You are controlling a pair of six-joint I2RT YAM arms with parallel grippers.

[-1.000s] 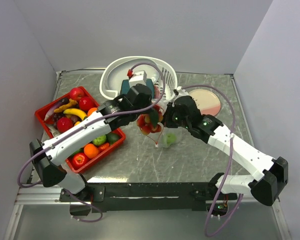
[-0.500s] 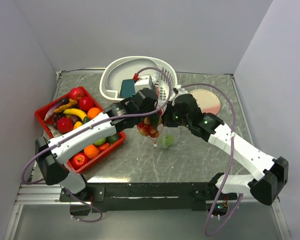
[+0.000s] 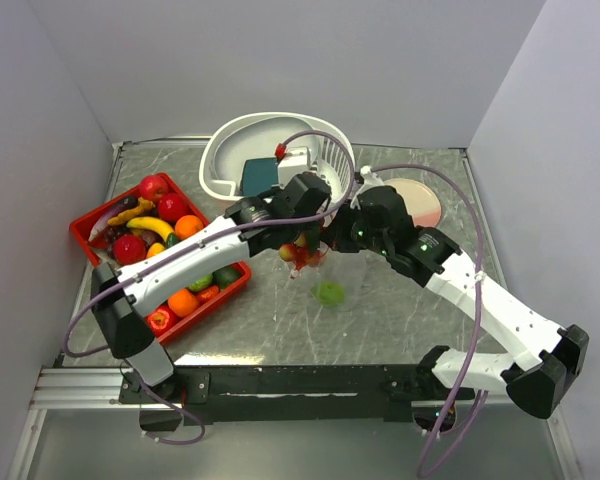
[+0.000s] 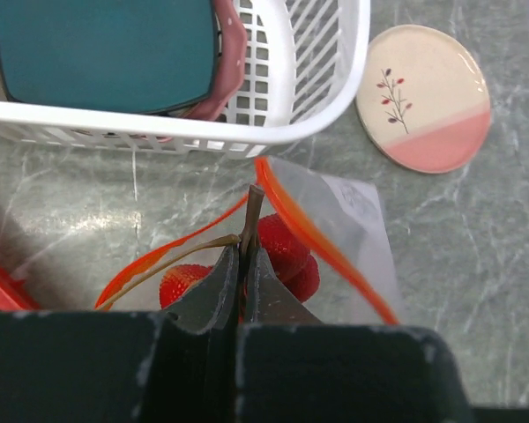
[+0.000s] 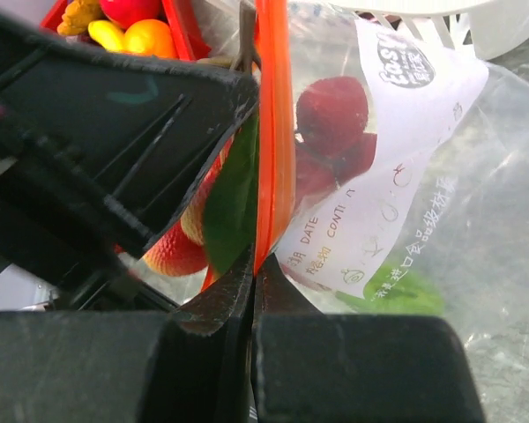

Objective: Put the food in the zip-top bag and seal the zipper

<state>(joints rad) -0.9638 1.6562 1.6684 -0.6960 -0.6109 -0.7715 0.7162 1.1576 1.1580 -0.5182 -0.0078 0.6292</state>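
Small clear floppy plastic zip-top bag [image 3: 320, 268] hangs mid-surface btwn the two arms, just in front of white slotted plastic basket [image 3: 212, 160]. Thin orange-red plastic zipper [image 5: 274, 132] runs along its mouth. In left wrist view the mouth gapes, strip looping out to both sides. Inside: red plastic toy fruit bunch [image 5: 331, 113] up near the mouth w/ a green leaf, and a green toy piece [image 3: 329, 292] low in the bag. Film is wrinkled and glossy.

Writing: white label panel [image 5: 397, 176] on bag wall, seen from right wrist cam. Reads "DATE" and "CONT…", rest cut off. Round black logo at top looks like "easy". Row of Chinese chars along lower edge, can't read.

left end effector [image 4: 244, 254]: fingers pressed together, clamped on brown stem of the fruit bunch at the mouth. right end effector [image 5: 253, 264]: fingers together too, pinching zipper edge-on. The two grips sit v. close, only the right one on the strip.

Other food, incl. red apples [image 3: 155, 187], banana [image 3: 150, 226] and oranges [image 3: 182, 300], lies in red rectangular plastic tray [image 3: 208, 308] at left of grey marbled surface [image 3: 280, 330]. Teal slab [image 4: 106, 53] lies in basket. Round cream-and-pink plate [image 4: 423, 97] w/ sprig motif lies flat, right of basket.
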